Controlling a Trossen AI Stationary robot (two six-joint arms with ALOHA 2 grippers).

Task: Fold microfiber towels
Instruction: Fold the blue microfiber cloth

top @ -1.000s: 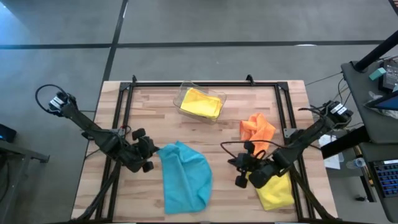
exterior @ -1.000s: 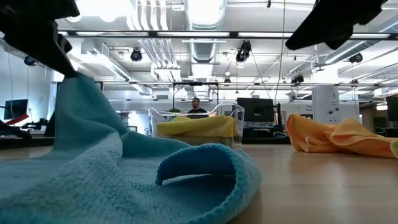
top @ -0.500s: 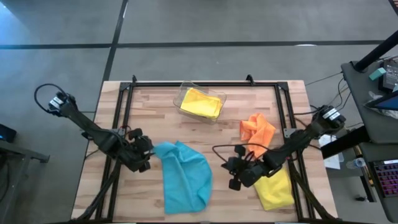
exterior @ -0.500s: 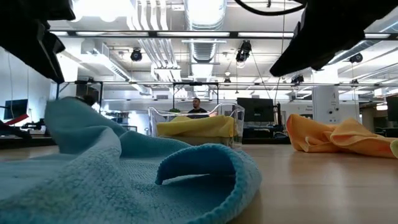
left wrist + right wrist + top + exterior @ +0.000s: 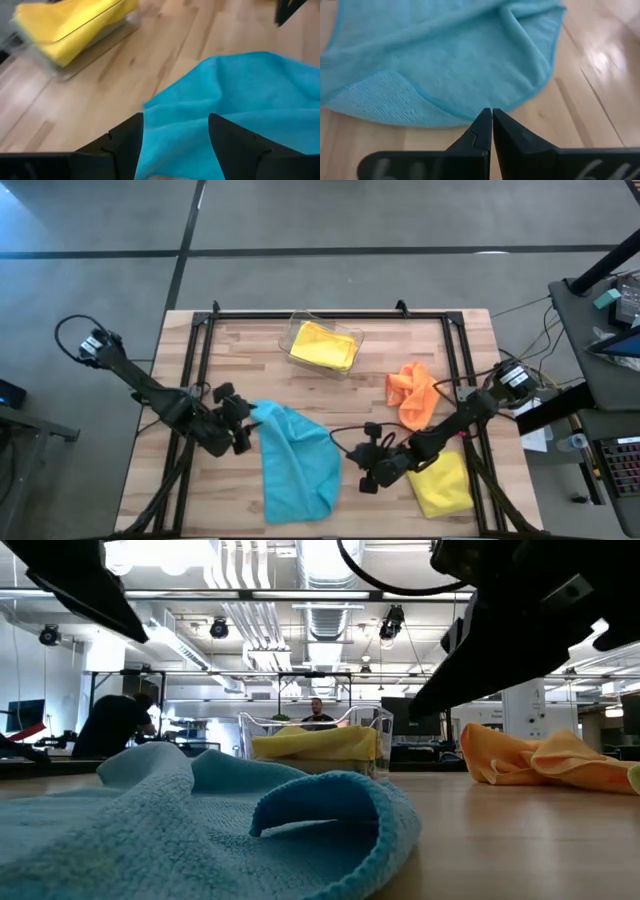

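My left gripper point(image 5: 175, 131), fingers spread, hovers at the light blue towel point(image 5: 296, 463) rumpled on the tabletop point(image 5: 370, 360); my right gripper point(image 5: 492, 122), fingers pressed together, points at its opposite edge.

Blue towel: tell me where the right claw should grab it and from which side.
Probably the rolled-over edge of the blue towel nearest the right claw. Come in low from the right: that fold stands up off the table, so a finger can slip under it.
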